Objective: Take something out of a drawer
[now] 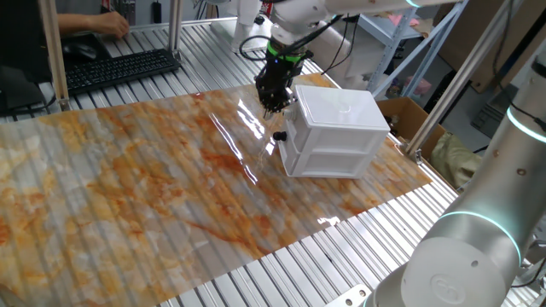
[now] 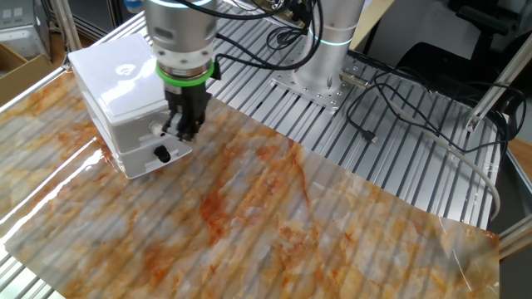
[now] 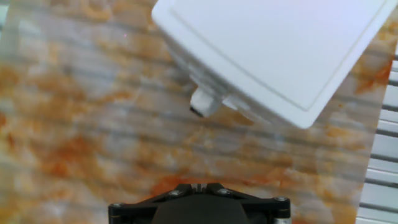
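The white two-drawer cabinet (image 1: 337, 111) stands on the marbled mat; it also shows in the other fixed view (image 2: 116, 79) and from above in the hand view (image 3: 280, 50). Its top drawer (image 1: 290, 126) (image 2: 140, 131) looks pushed in. The lower drawer's black-tipped knob (image 1: 279, 136) (image 2: 162, 154) sticks out in front. My black gripper (image 1: 273, 108) (image 2: 179, 133) points down right at the top drawer's front, where that drawer's white knob shows beside it. One knob (image 3: 202, 103) shows in the hand view, ahead of the gripper (image 3: 198, 186). The fingers look shut together and hold nothing that I can see.
The orange-and-grey marbled mat (image 1: 153, 179) covers the slatted metal table (image 2: 399, 141). A keyboard (image 1: 119, 68) and a person's hand lie at the far left. A cardboard box (image 1: 408, 115) sits behind the cabinet. The arm's base and cables (image 2: 332, 75) stand on the slats.
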You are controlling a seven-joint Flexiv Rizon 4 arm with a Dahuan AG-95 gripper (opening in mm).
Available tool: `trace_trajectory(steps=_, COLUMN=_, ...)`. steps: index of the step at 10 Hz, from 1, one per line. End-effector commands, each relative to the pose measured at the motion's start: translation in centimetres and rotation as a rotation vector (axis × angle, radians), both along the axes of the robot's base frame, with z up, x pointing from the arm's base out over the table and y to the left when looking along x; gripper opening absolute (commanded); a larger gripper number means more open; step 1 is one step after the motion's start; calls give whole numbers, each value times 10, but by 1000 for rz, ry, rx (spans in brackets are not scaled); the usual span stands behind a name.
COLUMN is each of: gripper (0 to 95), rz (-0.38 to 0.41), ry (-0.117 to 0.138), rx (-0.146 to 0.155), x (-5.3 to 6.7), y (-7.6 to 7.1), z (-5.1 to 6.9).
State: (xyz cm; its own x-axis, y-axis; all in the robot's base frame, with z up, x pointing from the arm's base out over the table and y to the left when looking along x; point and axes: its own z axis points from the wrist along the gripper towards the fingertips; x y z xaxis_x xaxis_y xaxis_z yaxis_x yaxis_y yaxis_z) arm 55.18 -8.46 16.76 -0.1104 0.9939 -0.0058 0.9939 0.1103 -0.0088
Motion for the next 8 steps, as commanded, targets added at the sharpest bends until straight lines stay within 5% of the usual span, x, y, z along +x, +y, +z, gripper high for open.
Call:
trace_trajectory(steps=1, gripper=0, rz=-64, ry=24, rx=-12, x=8, y=-7, z=-3)
trace_trajectory(steps=2, gripper=0, rz=-88, ry=24, rx=-17, x=12, y=-8, z=-4)
trace_trajectory(steps=3, gripper=190, rz=-105, ry=32, rx=-17, x=15, y=-10, z=-4)
trace_trajectory(steps=8, gripper=190, rz=-241, ry=33, rx=-16, x=28, y=-23, z=-2)
